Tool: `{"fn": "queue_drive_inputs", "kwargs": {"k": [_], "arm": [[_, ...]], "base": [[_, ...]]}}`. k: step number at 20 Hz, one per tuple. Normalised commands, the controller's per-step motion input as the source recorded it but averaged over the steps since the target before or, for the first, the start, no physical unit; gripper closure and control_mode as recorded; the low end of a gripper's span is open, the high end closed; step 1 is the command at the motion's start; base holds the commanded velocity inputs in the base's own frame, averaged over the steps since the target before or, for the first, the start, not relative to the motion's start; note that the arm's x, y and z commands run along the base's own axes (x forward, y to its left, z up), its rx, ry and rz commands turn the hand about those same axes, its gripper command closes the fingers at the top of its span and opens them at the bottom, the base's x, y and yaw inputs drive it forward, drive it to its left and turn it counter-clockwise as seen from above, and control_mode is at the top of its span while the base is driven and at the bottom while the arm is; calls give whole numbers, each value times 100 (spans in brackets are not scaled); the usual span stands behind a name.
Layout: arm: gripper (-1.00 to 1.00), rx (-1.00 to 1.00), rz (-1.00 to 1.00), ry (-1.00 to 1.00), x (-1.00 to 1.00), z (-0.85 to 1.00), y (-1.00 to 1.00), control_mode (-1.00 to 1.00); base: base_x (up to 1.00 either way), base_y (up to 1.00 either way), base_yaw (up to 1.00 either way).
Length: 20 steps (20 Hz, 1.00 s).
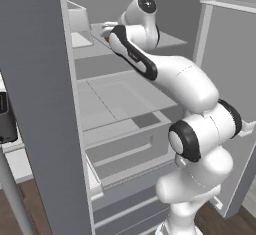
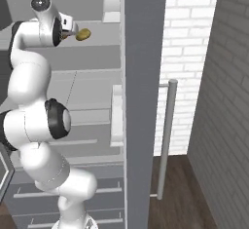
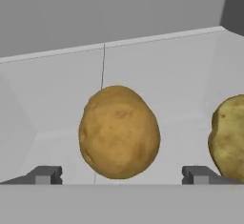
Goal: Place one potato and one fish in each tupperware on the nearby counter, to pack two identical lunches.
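Note:
A brown potato lies on a pale fridge shelf, right in front of my gripper. The gripper is open, and its two dark fingertips stand wide on either side of the potato without touching it. A second potato lies just to the right. From the right base view, my gripper reaches into the open fridge at upper-shelf height, with the potato just ahead of it. The fish, the tupperware and the counter are out of view.
The fridge's lower shelves and drawers sit below my arm. A white box is fixed to the inside of a fridge door, beside the upper shelf. The open grey door is at my left. Another door edge with a handle and a brick wall are at my right.

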Motion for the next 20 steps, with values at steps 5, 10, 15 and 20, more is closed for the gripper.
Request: {"fn": "queue_drive_inputs", "kwargs": {"k": [5,10,15,20], "arm": [[-100,-1,0,1,46,-5,10,-100],[-100,-2,0,2,11,-1,26,-100],[100,-1,0,1,3,-29,3,-100],[100,0,0,-1,1,-28,0,-100]], "base": [[0,0,0],[0,0,0],[0,0,0],[0,0,0]]}}
